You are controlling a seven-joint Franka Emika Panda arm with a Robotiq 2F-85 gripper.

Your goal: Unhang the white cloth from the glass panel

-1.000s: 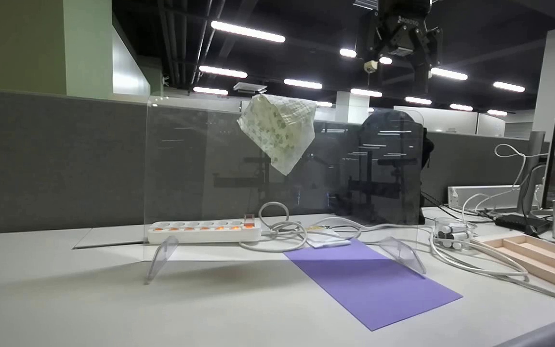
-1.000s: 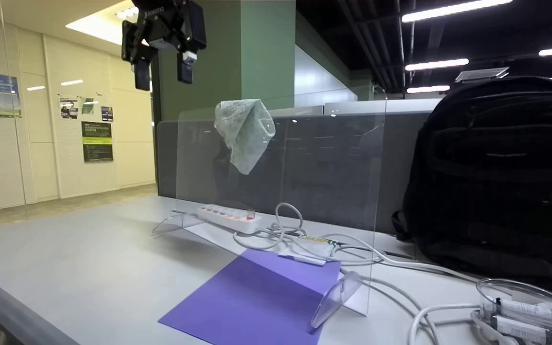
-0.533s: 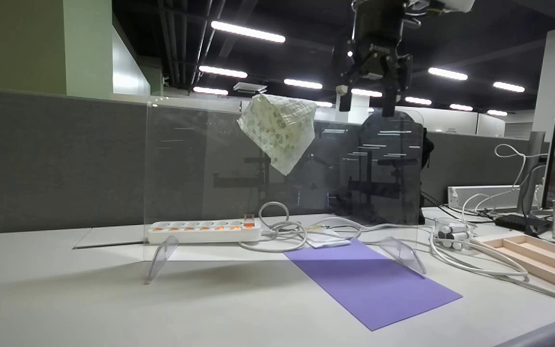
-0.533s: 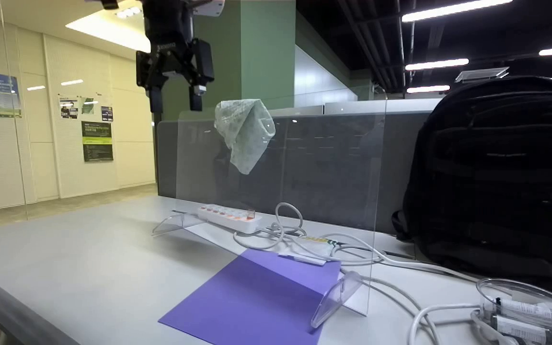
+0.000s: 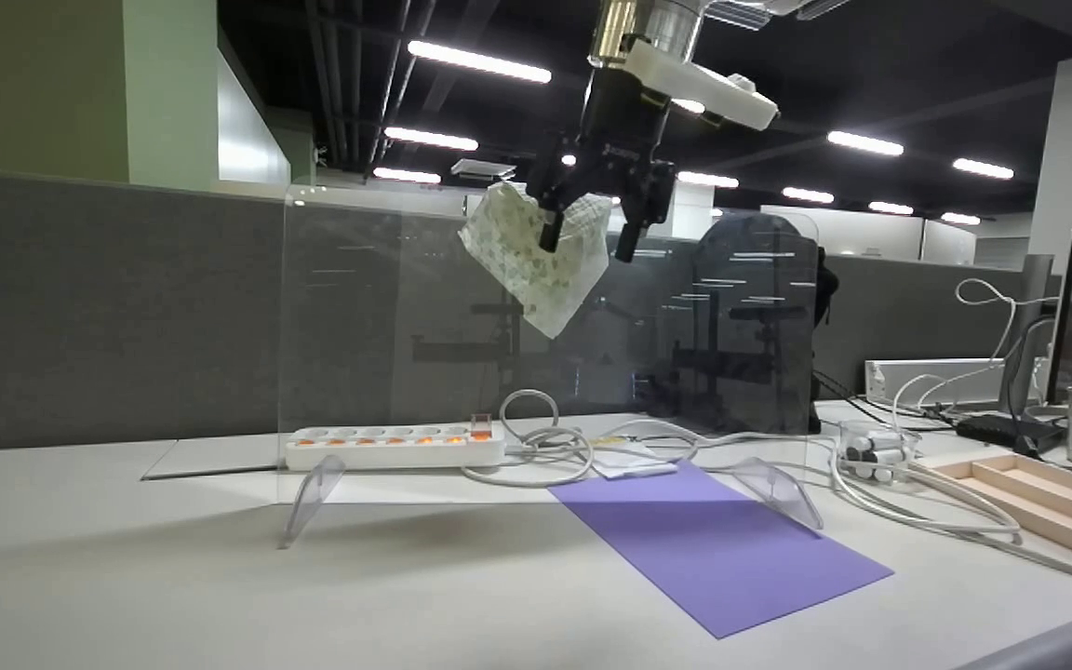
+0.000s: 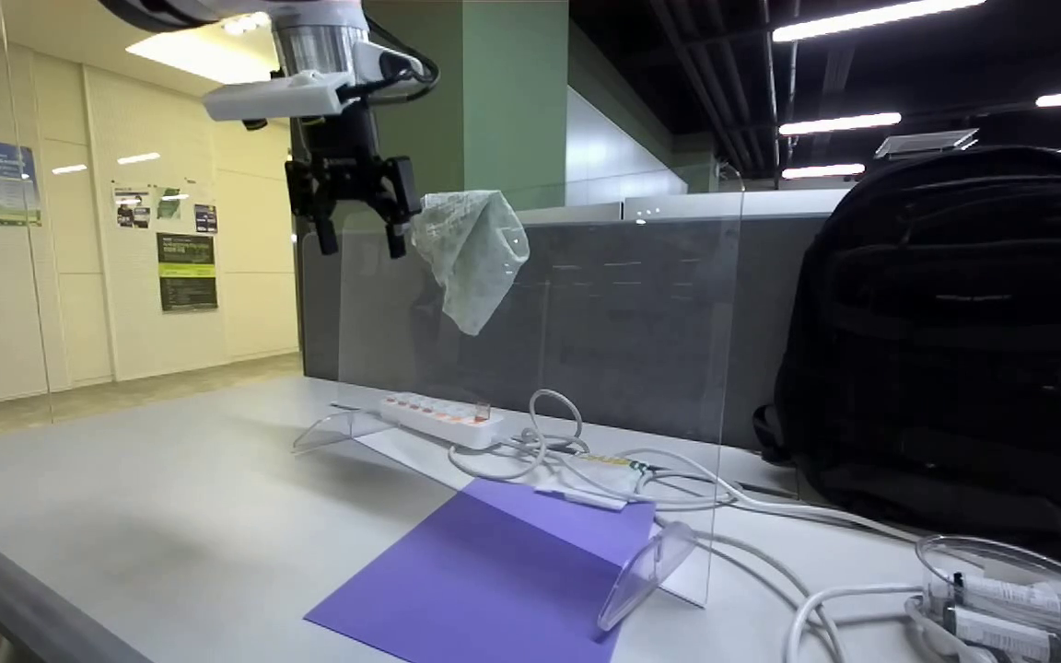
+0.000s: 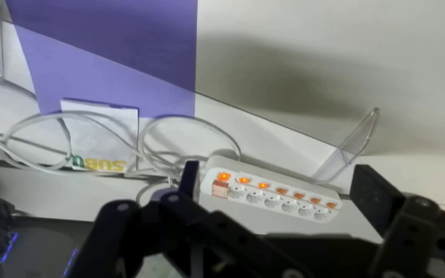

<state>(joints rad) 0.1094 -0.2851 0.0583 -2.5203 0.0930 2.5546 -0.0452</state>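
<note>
The white cloth [image 5: 522, 265] with a pale green leaf pattern hangs over the top edge of the clear glass panel [image 5: 378, 344], its corner pointing down. The cloth [image 6: 480, 258] and panel [image 6: 632, 350] show in both exterior views. My gripper [image 5: 589, 249] overlaps the cloth's upper right part in an exterior view. In an exterior view the gripper [image 6: 362, 249] is beside the cloth's left edge, pointing down. The jaws are wide apart with nothing between them. In the wrist view the gripper [image 7: 280, 189] is also open; a pale patch at the bottom may be cloth.
A white power strip [image 5: 396, 451] and looped cables [image 5: 555, 456] lie behind the panel. A purple sheet [image 5: 722, 558] lies under its right side. Clear feet [image 5: 778, 493] hold the panel upright. A black backpack [image 6: 954, 350] and a clear jar [image 6: 1009, 599] stand at the right.
My gripper has come down and, in an exterior view, moved left from the right side to the front of the cloth. It stays open. The cloth and panel have not moved.
</note>
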